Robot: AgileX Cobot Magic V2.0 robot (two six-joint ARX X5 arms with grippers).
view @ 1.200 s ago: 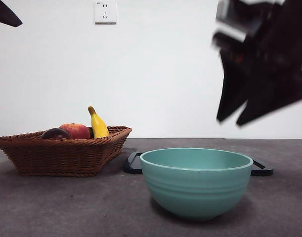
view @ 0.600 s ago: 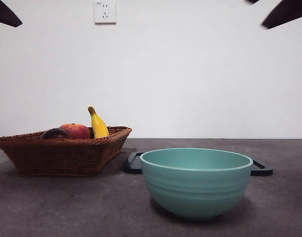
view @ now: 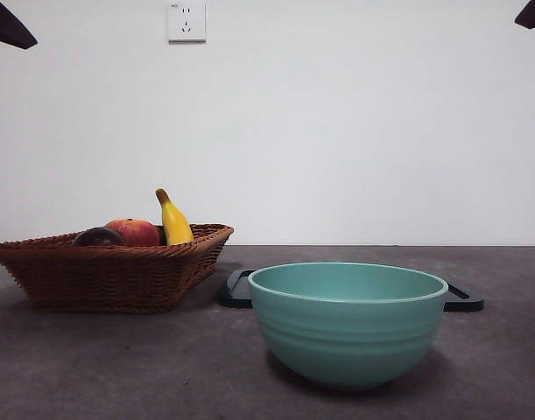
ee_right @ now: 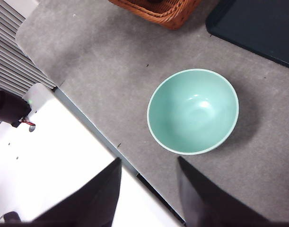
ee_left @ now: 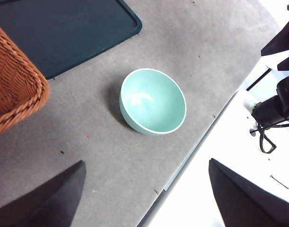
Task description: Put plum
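In the brown woven wicker basket, at one end of the grey bench: round glossy dark maroon plum, only its top showed over the rim.
Plum neighbours: touched the red-orange round fruit; yellow banana stood just beyond that.
Plum axis: round, no long axis, any approach angle looked fine.
Left gripper: jaws spread wide, held nothing, high above the bench; basket corner showed in its view.
Right gripper: jaws parted, narrower gap, held nothing, high up.
Nearer arm: probably left, since more of the basket showed in its wrist view; plum itself visible in neither wrist view.
Target guess: empty teal ceramic bowl, well apart from the basket, dark flat tray behind.
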